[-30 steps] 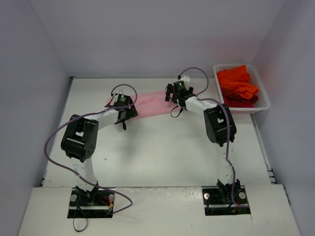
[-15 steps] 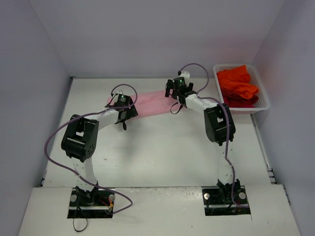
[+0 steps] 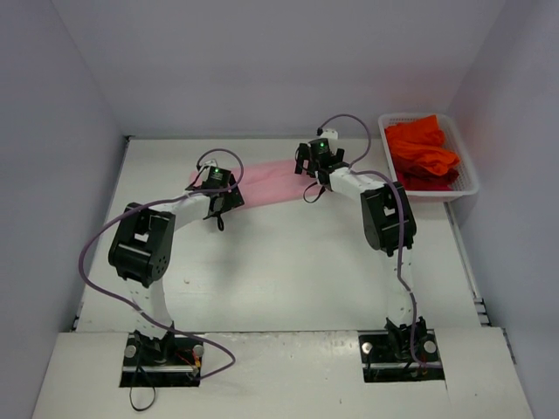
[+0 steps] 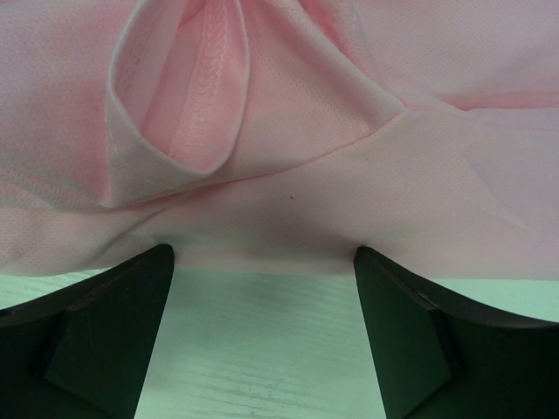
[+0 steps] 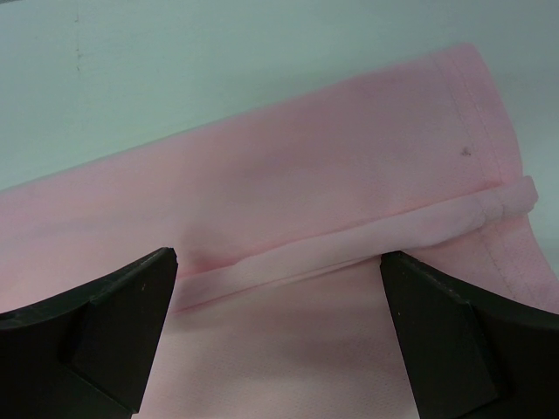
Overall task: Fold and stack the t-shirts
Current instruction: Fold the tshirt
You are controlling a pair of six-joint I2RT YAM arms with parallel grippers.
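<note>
Pink cloth fills both wrist views: the pink t-shirt (image 4: 288,175) lies on the table (image 3: 288,262), drawn out in a band between the two arms. Over the last second the right gripper (image 5: 278,257) has crept a little farther out over that band, while the left gripper (image 4: 262,255) has not budged. Both sets of jaws stand spread and pinch nothing. A rolled hem ridge runs across the gap of the right jaws, with cloth ahead of and beneath them. Just ahead of the left jaws the shirt's near edge crosses the gap, with bare table below it, and a hemmed opening gapes farther on. That small shift reads as the right arm lining up on the hem for a paired grasp, and the first fold looks already made. The orange-red t-shirts (image 3: 421,150) sit heaped in the basket (image 3: 472,179), well off to the right of the right jaws.
</note>
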